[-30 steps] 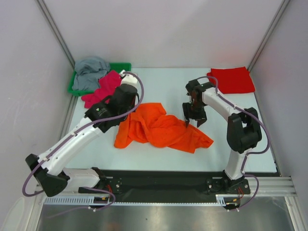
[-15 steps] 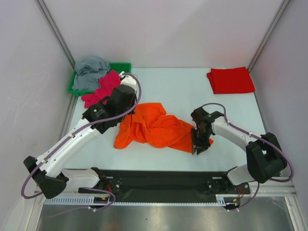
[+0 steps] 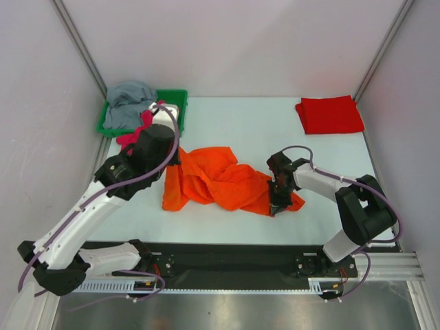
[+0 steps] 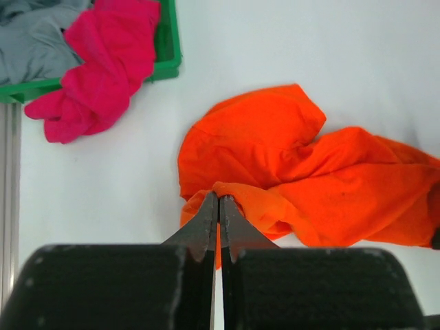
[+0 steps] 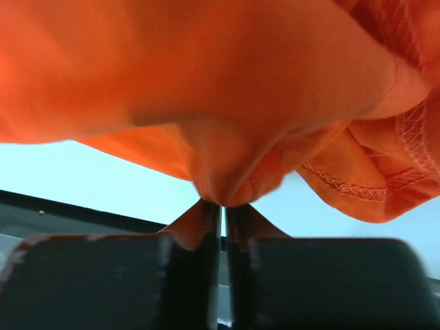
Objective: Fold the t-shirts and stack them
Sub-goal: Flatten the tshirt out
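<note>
A crumpled bright orange t-shirt (image 3: 220, 180) lies in the middle of the table. My left gripper (image 3: 172, 163) is at its left end, and in the left wrist view the left gripper (image 4: 218, 199) is shut and empty, high above the orange t-shirt (image 4: 309, 185). My right gripper (image 3: 277, 201) is at the shirt's near right edge. In the right wrist view the right gripper (image 5: 223, 205) is shut on a bunched bit of the orange t-shirt (image 5: 206, 82). A folded red t-shirt (image 3: 330, 114) lies flat at the back right.
A green tray (image 3: 175, 96) stands at the back left with a grey t-shirt (image 3: 129, 96) heaped in it. A pink t-shirt (image 4: 103, 62) hangs over the tray's front wall onto the table, partly hidden by my left arm in the top view.
My right gripper came down from above the table to the orange shirt's near right edge and shut on it. The left arm drew back a little to the left, its gripper shut and empty.
</note>
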Motion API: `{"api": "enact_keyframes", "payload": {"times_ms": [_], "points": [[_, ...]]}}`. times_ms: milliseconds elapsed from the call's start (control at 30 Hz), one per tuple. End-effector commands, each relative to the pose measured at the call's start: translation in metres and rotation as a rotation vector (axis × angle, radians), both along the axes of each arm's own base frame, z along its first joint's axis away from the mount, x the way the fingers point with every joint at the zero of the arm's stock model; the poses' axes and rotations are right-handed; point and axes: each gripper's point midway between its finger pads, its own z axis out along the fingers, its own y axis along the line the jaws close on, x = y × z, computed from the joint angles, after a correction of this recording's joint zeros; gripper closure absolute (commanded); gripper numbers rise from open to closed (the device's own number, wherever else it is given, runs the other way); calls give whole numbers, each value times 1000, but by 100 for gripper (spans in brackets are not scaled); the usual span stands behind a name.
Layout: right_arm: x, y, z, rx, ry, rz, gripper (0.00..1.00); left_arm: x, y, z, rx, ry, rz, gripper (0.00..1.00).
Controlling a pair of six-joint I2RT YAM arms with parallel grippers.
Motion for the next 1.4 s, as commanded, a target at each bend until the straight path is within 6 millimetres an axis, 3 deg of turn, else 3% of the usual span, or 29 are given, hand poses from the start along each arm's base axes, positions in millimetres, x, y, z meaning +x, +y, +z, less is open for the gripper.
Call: {"api": "enact_keyframes", "payload": {"times_ms": [0, 33, 200, 233, 267, 333, 367, 400, 433, 533, 733, 867, 1000, 1067, 1167, 1367], "points": [[34, 8, 17, 6, -98, 21, 96, -1, 22, 41, -53, -121, 73, 100], [37, 4, 17, -2, -92, 24, 100, 0, 23, 41, -32, -128, 71, 100], [74, 3, 35, 9, -125, 18, 100, 16, 31, 41, 72, -132, 102, 100], [78, 1, 32, 6, -110, 16, 100, 20, 32, 44, 94, -128, 103, 100], [83, 2, 30, 14, -103, 33, 100, 26, 35, 30, 157, -70, 120, 100], [98, 8, 38, 39, -97, 50, 94, 34, 39, 31, 211, -65, 141, 100], [108, 10, 40, 39, -81, 67, 81, 38, 37, 30, 216, -69, 141, 100], [105, 7, 33, 22, -52, 70, 78, 40, 36, 30, 215, -72, 143, 100], [116, 11, 42, 29, -81, 74, 75, 41, 35, 32, 203, -76, 147, 100], [122, 15, 56, 36, -108, 73, 65, 47, 31, 22, 208, -45, 147, 100], [97, 13, 81, 6, -151, 77, 60, 50, 29, 10, 220, -27, 129, 100], [74, 11, 80, 39, -135, 59, 60, 49, 30, 6, 219, -14, 125, 100], [53, 15, 64, 89, -80, 48, 62, 48, 29, 1, 206, -3, 121, 100], [50, 16, 59, 103, -68, 32, 64, 47, 26, -2, 196, 8, 114, 100], [51, 23, 55, 143, -73, 26, 78, 47, 24, -2, 181, 12, 109, 100], [61, 23, 40, 140, -71, -31, 76, 44, 18, -4, 151, 36, 94, 100]]}}
